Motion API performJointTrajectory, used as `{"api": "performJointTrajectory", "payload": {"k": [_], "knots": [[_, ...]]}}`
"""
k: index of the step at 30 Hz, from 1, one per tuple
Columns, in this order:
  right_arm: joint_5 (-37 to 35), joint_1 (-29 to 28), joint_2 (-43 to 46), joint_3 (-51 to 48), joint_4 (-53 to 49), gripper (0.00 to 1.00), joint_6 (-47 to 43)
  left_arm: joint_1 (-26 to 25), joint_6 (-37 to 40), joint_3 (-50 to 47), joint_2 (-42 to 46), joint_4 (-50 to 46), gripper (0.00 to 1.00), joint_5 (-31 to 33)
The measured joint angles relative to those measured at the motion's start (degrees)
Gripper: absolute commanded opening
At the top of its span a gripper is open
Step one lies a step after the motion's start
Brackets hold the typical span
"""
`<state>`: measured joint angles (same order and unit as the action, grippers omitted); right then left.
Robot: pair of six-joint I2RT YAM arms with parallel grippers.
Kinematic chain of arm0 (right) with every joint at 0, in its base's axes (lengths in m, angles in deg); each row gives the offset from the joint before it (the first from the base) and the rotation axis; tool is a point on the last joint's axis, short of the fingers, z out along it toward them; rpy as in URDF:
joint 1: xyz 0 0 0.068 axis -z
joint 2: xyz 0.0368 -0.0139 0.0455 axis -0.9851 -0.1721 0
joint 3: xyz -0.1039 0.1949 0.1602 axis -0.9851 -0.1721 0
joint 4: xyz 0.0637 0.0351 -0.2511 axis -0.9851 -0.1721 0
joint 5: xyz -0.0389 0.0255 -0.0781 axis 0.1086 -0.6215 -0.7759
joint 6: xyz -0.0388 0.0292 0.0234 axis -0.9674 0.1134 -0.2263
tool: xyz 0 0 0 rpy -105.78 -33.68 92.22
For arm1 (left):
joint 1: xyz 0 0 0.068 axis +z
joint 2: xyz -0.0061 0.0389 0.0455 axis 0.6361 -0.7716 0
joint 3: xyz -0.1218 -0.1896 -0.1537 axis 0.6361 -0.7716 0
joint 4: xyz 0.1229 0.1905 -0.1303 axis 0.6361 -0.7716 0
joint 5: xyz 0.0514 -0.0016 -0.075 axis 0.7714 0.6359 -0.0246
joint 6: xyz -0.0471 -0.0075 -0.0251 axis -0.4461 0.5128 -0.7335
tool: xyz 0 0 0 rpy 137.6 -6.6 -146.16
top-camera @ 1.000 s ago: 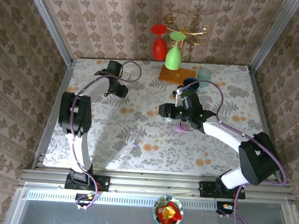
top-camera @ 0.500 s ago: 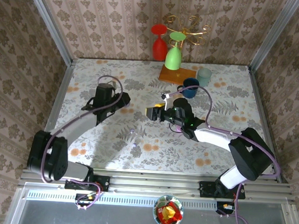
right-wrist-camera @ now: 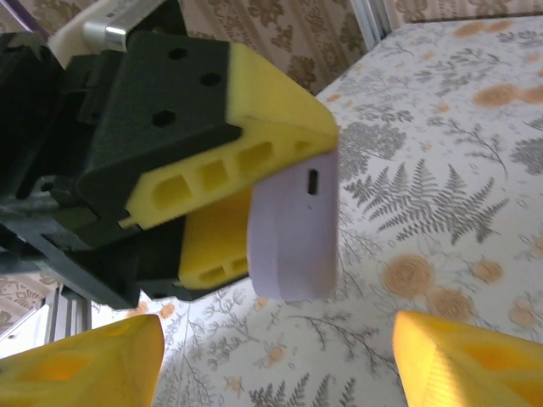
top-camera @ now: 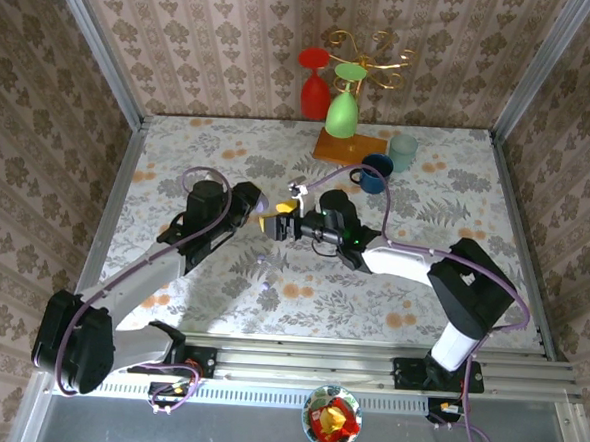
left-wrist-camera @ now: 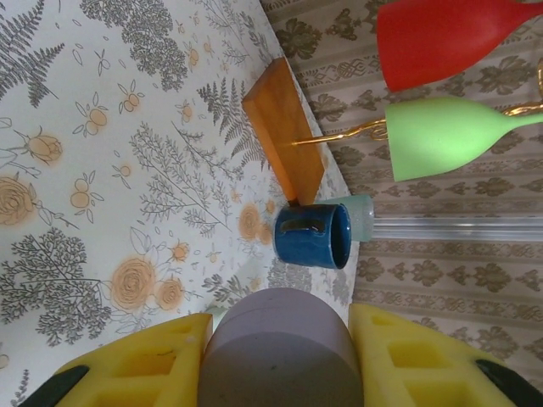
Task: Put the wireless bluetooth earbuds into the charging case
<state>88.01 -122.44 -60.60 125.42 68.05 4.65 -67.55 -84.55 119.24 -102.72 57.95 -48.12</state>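
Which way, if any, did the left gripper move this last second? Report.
Yes. In the top view the left gripper went right, closer to the blue mug, and down the frame.

The floral table [top-camera: 457,201] carries a wooden board [top-camera: 347,149], blue mug [top-camera: 375,173] and pale cup [top-camera: 403,151].

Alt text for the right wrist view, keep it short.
The left gripper clamps a lilac pebble-shaped plastic case between yellow fingers, small port facing the camera, above the floral-patterned table. The right gripper is open and empty, its yellow fingertips at the bottom corners.
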Motion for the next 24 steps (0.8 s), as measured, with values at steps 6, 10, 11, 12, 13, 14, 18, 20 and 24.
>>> {"api": "performJointTrajectory", "payload": {"k": [6, 10, 11, 12, 13, 14, 18, 20, 24], "knots": [[0.8, -0.3, -3.3, 3.1, 0.8, 0.57, 0.4, -0.5, -1.2, -0.7, 1.3, 0.7, 0.21, 0.0], [1.0, -0.2, -5.2, 5.2, 0.8, 0.46, 0.6, -0.9, -1.6, -1.9, 2.4, 1.0, 0.21, 0.0], [1.0, -0.2, -5.4, 5.4, 0.8, 0.42, 0.6, -0.9, -1.6, -2.1, 2.6, 1.0, 0.21, 0.0], [1.0, -0.2, -5.5, 5.6, 0.8, 0.39, 0.5, -1.0, -1.6, -2.3, 2.9, 1.0, 0.21, 0.1], [1.4, -0.2, -5.5, 5.7, 0.8, 0.32, 0.6, -1.1, -1.6, -2.4, 3.3, 1.0, 0.22, 0.6], [1.5, -0.3, -5.6, 5.9, 0.7, 0.23, 0.4, -1.1, -1.6, -2.6, 3.7, 1.0, 0.24, 1.0], [1.6, -0.4, -5.6, 6.3, 0.4, 0.14, -0.7, -1.1, -1.1, -2.8, 4.3, 0.7, 0.62, 1.9], [1.6, -0.3, -5.5, 6.3, 0.0, 0.12, -0.2, -1.1, 1.3, -3.0, 4.3, 1.5, 0.87, 1.5], [1.6, 0.5, -4.5, 5.7, -2.7, 0.10, 0.5, -1.1, 10.8, -4.7, 5.1, 7.6, 1.00, 1.3]]}}
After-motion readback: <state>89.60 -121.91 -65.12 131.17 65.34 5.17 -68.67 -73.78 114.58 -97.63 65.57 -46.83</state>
